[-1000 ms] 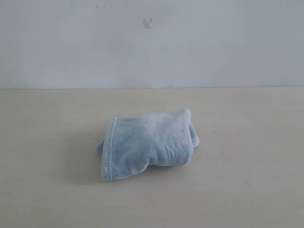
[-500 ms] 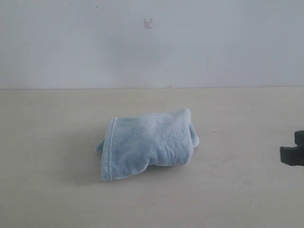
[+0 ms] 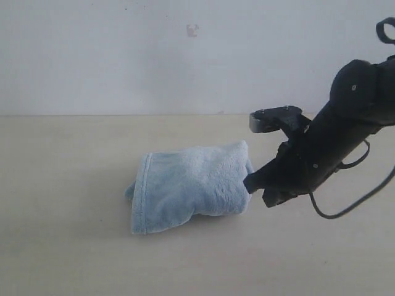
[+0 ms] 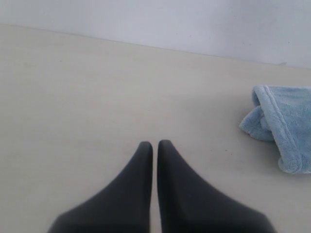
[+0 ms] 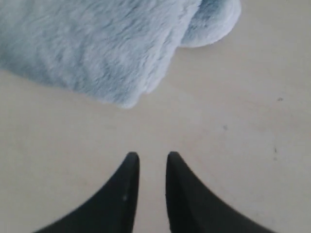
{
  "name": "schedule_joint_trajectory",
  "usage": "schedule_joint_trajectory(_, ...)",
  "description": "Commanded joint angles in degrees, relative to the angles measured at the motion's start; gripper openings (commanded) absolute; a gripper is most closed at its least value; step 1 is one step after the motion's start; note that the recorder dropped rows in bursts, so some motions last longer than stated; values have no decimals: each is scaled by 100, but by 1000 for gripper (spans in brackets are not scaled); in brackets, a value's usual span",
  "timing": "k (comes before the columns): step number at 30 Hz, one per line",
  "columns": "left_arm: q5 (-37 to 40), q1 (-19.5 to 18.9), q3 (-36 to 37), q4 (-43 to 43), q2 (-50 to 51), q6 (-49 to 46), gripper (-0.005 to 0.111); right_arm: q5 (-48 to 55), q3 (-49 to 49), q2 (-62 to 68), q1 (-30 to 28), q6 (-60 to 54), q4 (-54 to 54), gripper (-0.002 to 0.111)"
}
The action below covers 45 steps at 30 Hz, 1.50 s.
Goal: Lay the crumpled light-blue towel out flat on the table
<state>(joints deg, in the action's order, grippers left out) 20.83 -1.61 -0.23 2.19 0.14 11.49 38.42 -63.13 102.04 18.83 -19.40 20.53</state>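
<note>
One black arm shows in the exterior view, its right gripper (image 3: 250,183) at the right end of the bunched towel (image 3: 191,185) lying mid-way across the table (image 3: 74,259). From the left wrist, the left gripper (image 4: 155,143) is clenched empty over bare table, with the towel well aside. From the right wrist, the fingers (image 5: 127,167) are slightly parted, holding nothing, just short of the towel's edge.

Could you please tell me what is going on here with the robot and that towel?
The robot is meant to spread a crumpled blue towel flat on the table. The towel lies bunched up and is not yet gripped. The right gripper sits low beside its edge, fingers slightly apart and empty. The left gripper is shut, off to one side above the table.
</note>
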Motion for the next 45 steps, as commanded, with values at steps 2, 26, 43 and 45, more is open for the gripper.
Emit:
schedule_joint_trajectory(2, -47, 27, 23, 31, -14, 49, 4, 89, -395, 723, -524, -1465, 1589, 37)
schedule_joint_trajectory(26, -47, 27, 23, 31, -14, 49, 4, 6, -424, 1556, -569, -4225, 4329, 37)
schedule_joint_trajectory(43, -47, 27, 23, 31, -14, 49, 4, 3154, -637, 1057, -569, -6659, 7152, 0)
schedule_joint_trajectory(45, -47, 27, 23, 31, -14, 49, 4, 3154, -637, 812, -569, -6714, 7300, 0)
